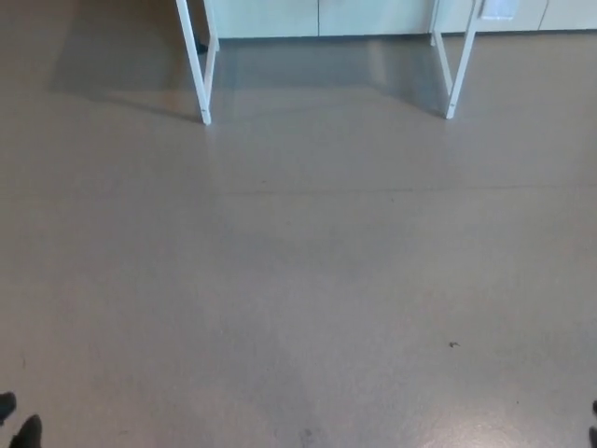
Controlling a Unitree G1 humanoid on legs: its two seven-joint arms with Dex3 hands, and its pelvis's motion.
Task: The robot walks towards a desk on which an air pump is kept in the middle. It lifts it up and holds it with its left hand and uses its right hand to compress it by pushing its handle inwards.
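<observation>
Near edge: dark fingertips of left hand [20, 425] at bottom left, right hand [593, 422] a sliver at bottom right; finger state cannot be told. Bare floor [298, 280] between. Far: white desk legs [198, 65]; desktop and air pump out of view. Judgement: pump likely light, rigid; hold barrel, push handle.

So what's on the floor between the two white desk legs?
Nothing. In the head view, the floor between the left leg and the right leg is bare, only shadowed.
</observation>
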